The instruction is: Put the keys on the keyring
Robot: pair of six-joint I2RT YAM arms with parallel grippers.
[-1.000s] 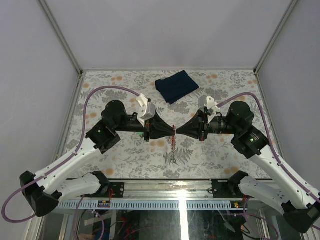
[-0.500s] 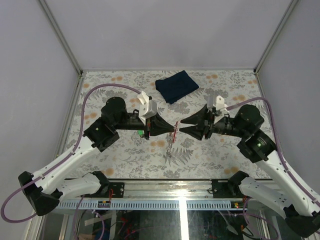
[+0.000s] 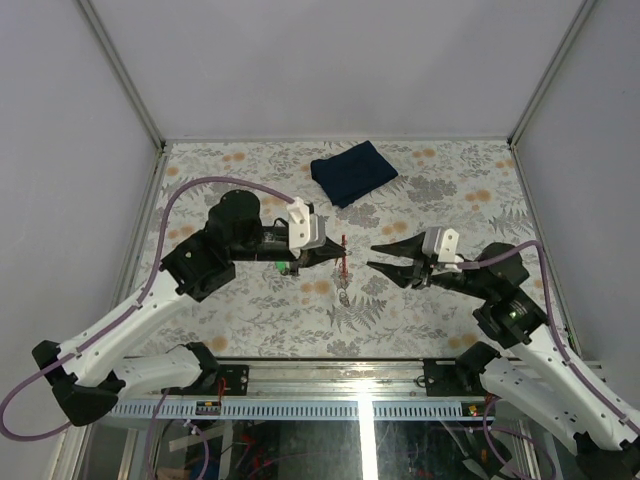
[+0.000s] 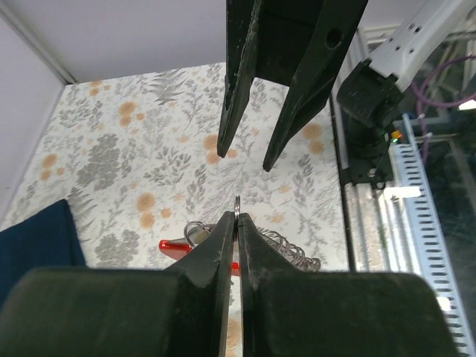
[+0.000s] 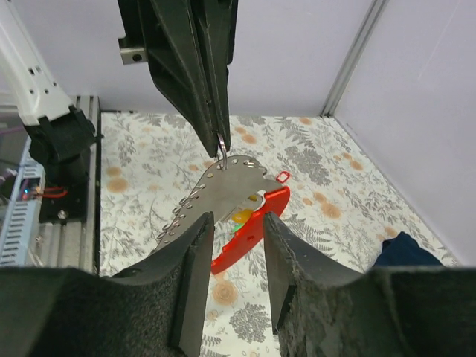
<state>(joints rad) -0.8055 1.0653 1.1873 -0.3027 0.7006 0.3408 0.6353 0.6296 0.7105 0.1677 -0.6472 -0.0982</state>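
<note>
Where overhead shows a red sliver, right wrist reveals keyring [image 5: 236, 242] dangling from clenched left gripper [image 3: 338, 257]; right gripper [image 3: 371, 256] faces it, agape.

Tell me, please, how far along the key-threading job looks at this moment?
Done: the keyring is held up, pinched in the shut left gripper, its red tag dangling below. In hand: the right gripper stands apart, open and empty. Left: the right wrist view shows a green-and-yellow glimpse, likely the keys, beside the tag, but whether they are threaded on cannot be told.
</note>
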